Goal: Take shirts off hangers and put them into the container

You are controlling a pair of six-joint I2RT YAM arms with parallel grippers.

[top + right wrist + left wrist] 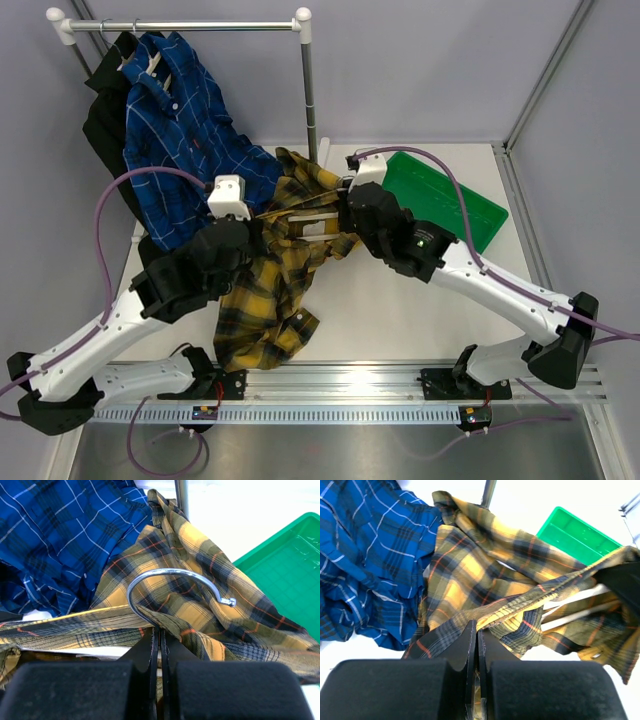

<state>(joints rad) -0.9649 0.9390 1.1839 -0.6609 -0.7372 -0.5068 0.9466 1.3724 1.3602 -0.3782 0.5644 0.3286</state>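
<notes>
The yellow-and-grey plaid shirt is stretched between both grippers above the table, its tail drooping toward the near edge. My left gripper is shut on a fold of this shirt. My right gripper is shut on the neck of its white hanger, and the metal hook curves up from the jaws. The blue checked shirt and the black shirt hang on the rail. The green container lies to the right.
The metal rail with white caps spans the back left, and its upright post stands just behind the plaid shirt. Grey walls close in the sides. An aluminium mounting rail runs along the near edge.
</notes>
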